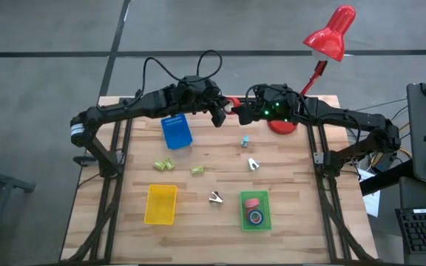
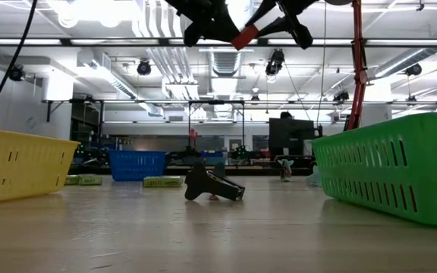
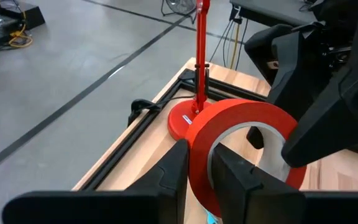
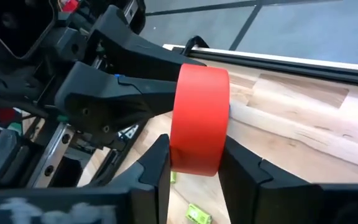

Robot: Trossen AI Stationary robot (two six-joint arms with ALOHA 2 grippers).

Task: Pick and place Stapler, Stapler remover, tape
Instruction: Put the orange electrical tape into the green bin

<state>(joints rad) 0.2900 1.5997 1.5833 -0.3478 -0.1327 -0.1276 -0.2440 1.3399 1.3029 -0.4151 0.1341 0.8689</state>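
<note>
Tape, red roll: held aloft over the table's far edge, near the lamp base. Left gripper and right gripper both clamp its wall. Likely light, stiff, smooth; grip across the rim.

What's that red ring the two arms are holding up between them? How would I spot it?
Find the red lamp at the table's far edge; beside its base the left gripper and the right gripper meet in mid-air. Both pinch one red tape roll. Unlike the rolls lying in the green tray, it hangs above the table.
</note>
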